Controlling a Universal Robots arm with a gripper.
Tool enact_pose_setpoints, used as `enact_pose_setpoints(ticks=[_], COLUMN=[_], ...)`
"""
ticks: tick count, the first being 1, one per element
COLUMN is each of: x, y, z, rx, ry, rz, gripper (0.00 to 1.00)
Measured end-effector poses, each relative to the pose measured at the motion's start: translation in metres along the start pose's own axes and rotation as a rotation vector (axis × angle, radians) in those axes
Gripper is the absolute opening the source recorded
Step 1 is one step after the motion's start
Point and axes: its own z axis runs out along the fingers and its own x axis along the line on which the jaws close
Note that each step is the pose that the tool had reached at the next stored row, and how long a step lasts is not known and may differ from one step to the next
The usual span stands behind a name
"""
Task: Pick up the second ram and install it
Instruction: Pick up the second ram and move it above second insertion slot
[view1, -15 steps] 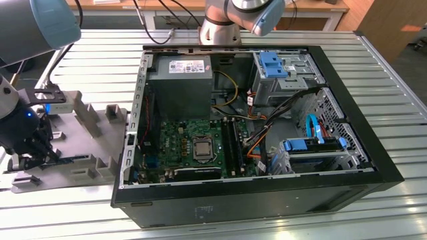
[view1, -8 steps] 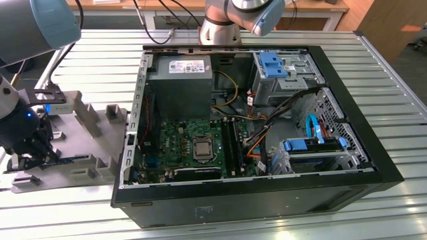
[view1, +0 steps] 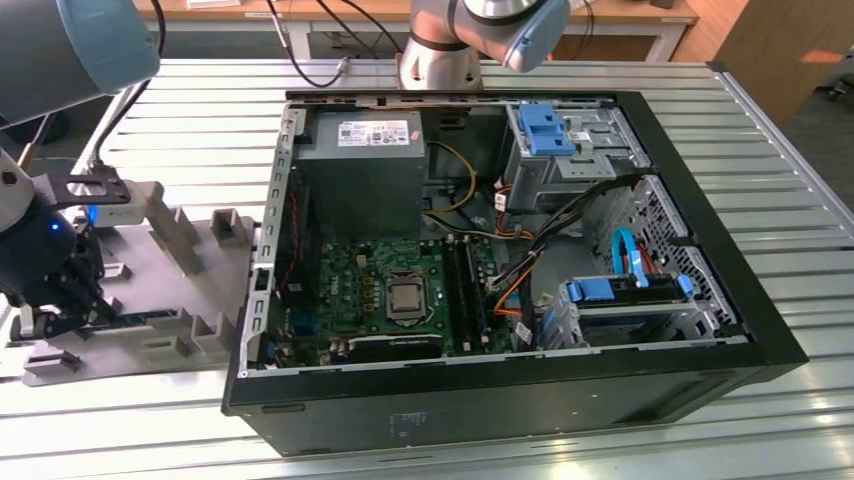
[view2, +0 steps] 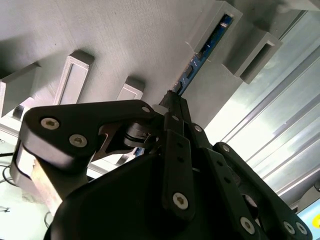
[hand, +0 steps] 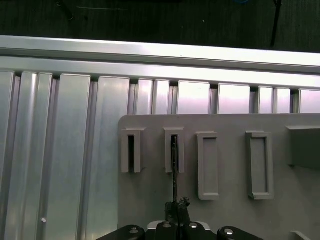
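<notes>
Hovering low over the grey holder (hand: 145, 195) on the bench (view1: 200, 130) | my tool (hand: 176, 204) pinched narrow on the second ram (hand: 174, 167) (edge-on in its slot) | long axis runs straight ahead of me

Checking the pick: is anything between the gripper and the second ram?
Nothing visible. In the first wrist view the gripper is right at the second ram, which stands on edge in the grey holder.

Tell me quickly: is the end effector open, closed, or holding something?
End effector: closed on the memory stick, which sits in the grey holder.
</notes>
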Motion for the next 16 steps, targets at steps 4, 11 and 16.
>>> enact_pose_setpoints(ticks=[4, 11, 16], x=[0.0, 0.0, 0.0], y=[0.0, 0.0001, 0.0002], z=[-0.0001, -0.0011, -0.0085], rx=[0.0, -0.0005, -0.0001], ry=[0.0, 0.0004, 0.0001], rz=[0.0, 0.0, 0.0], gripper=[0.11, 0.11, 0.11])
